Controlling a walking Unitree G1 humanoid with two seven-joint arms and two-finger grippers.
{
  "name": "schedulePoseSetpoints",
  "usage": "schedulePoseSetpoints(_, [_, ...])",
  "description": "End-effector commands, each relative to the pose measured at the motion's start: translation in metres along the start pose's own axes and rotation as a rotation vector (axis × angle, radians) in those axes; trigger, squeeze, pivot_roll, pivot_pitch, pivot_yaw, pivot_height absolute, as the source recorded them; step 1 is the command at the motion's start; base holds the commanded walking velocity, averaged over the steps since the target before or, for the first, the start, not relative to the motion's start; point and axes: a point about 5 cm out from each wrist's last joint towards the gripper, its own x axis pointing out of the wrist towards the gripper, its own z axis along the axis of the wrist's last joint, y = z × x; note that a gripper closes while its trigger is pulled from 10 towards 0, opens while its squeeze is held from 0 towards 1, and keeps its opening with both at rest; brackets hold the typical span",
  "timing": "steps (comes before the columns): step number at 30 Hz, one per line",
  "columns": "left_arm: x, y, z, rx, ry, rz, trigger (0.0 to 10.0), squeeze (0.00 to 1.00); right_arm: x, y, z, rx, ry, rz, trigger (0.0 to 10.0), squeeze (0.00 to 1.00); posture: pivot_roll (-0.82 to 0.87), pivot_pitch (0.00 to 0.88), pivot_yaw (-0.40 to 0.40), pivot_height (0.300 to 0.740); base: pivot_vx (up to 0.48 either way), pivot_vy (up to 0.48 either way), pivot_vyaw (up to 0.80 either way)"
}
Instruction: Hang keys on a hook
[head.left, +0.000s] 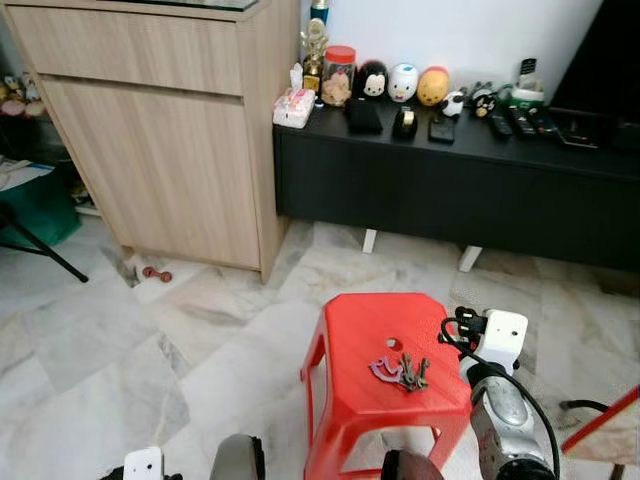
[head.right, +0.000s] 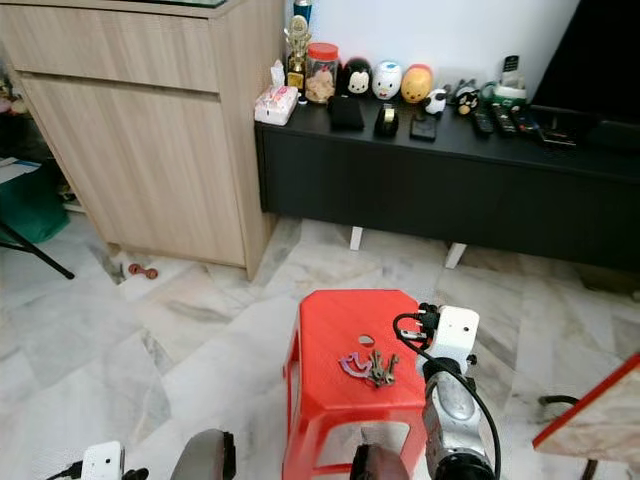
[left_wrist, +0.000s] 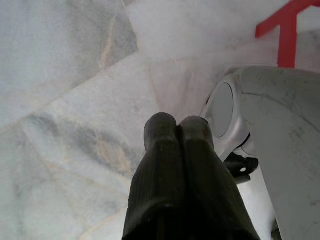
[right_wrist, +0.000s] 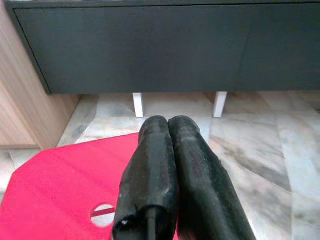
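Your bunch of keys (head.left: 403, 371) lies flat on the seat of the red plastic stool (head.left: 350, 400), just to the robot's left of the right arm's wrist and near the middle of the stool's seat. A purple curved tag or fob looks to be on the bunch, at the side farther from that arm.

The right gripper (right_wrist: 170, 131) is clenched, its two black fingers pressed together with nothing between them; it hangs above the stool's seat, pointing over the far edge toward the black TV cabinet (right_wrist: 150, 45). The keys sit back from the fingertips, nearer the wrist. The left gripper (left_wrist: 177, 131) is likewise closed and empty, hanging idle beside the robot's body over the marble floor (left_wrist: 65, 75).

Expect the bunch to be light, hard and loose: the keys will probably splay and slide on smooth plastic, and thin metal lying flat gives little to pinch. Take it at the ring or the thicker fob, with fingers spread first and lowered straight down. No hook can be made out here.
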Motion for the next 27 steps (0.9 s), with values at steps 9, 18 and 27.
schedulePoseSetpoints(9, [-0.005, 0.005, -0.012, 0.006, 0.048, -0.009, 10.0, 0.00, 0.005, -0.004, 0.013, -0.011, -0.055, -0.035, 10.0, 0.00, 0.20, 0.000, -0.068, 0.722, 0.000, 0.000, 0.00])
schedulePoseSetpoints(18, [-0.017, 0.028, -0.032, -0.012, 0.137, 0.030, 10.0, 0.00, 0.006, -0.023, 0.029, -0.188, -0.129, -0.236, 10.0, 0.00, 0.20, 0.000, -0.067, 0.740, 0.000, 0.000, 0.00])
schedulePoseSetpoints(27, [-0.022, 0.030, -0.044, -0.020, 0.197, 0.048, 10.0, 0.00, 0.000, -0.044, 0.041, -0.362, -0.189, -0.467, 10.0, 0.00, 0.21, 0.000, -0.063, 0.740, 0.000, 0.000, 0.00])
